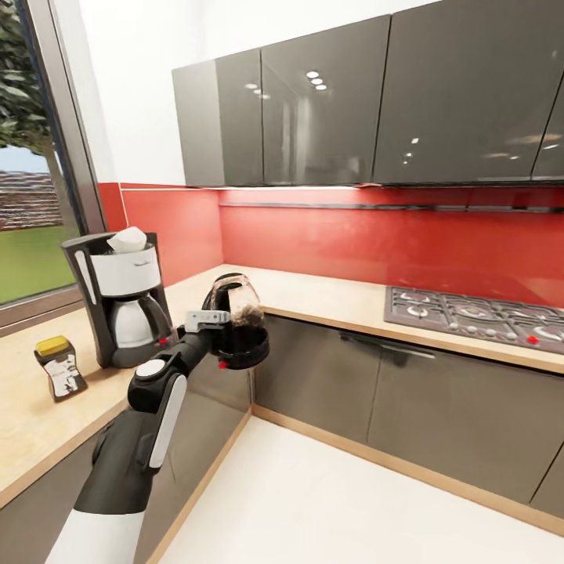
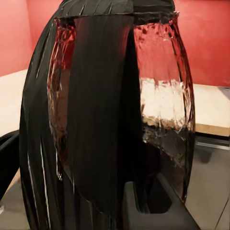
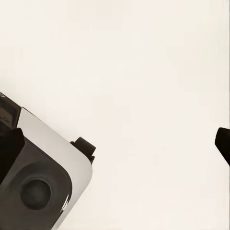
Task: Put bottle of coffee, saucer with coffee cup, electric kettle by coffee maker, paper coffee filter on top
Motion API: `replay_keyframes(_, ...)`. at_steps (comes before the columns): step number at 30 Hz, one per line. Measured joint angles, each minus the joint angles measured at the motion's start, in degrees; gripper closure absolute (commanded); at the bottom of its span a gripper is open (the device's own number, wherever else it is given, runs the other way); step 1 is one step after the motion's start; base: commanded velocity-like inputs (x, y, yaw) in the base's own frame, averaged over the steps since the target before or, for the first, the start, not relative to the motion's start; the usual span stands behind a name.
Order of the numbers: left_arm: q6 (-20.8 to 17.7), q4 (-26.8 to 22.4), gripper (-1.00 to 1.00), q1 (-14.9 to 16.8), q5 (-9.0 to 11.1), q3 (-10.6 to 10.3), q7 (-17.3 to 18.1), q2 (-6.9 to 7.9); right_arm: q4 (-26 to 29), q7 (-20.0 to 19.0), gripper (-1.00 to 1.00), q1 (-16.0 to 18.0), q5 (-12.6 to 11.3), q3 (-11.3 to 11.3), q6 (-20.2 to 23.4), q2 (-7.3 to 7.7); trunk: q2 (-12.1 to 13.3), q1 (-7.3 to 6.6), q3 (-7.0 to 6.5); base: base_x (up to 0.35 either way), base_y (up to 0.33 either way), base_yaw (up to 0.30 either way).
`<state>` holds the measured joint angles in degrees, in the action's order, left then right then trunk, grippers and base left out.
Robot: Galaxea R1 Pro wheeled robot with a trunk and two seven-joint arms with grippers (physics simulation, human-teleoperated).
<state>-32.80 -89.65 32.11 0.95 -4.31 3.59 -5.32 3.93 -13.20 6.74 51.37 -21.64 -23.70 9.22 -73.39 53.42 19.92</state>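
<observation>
While your left arm reaches out low in front of you, its gripper (image 1: 210,319) is closed on the kettle (image 1: 239,321) by the black handle, carrying it in the air just off the edge of the countertop (image 1: 31,407). Keep it upright and swing it left, over the wood, then lower it into the bare patch right of the coffee maker (image 1: 119,298); mind the carafe as you come in. Beyond that, the coffee jar (image 1: 60,367) already sits on the machine's other side, and the paper filter (image 1: 128,239) rests on top. Your left wrist camera gives you the kettle glass (image 2: 163,100) up close, dark handle across it, but not the landing spot. Your right wrist camera looks down at pale floor (image 3: 143,72); whether that hand is open, I cannot tell.
</observation>
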Motion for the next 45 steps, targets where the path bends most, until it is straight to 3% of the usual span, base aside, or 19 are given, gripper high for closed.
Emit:
replay_keyframes(13, -0.01, 0.07, 1.0, 0.0, -0.01, 0.03, 0.0, 0.0, -0.01, 0.1, -1.0, 0.01, 0.01, -0.01, -0.01, 0.0, 0.0, 0.0, 0.0, 0.284, -0.196, 0.031)
replay_keyframes(29, 0.06, 0.06, 1.0, -0.01, -0.2, 0.49, -0.63, 0.0, -0.03, 0.38, -1.0, 0.02, 0.02, -0.02, 0.02, -0.1, 0.0, 0.03, 0.0, 0.08, -0.055, 0.258)
replay_keyframes(45, 0.06, 0.07, 1.0, -0.01, -0.27, 0.24, -0.63, 0.0, -0.11, 0.36, -1.0, 0.02, 0.02, 0.0, 0.09, -0.17, 0.0, 0.02, 0.0, 0.196, -0.135, 0.166)
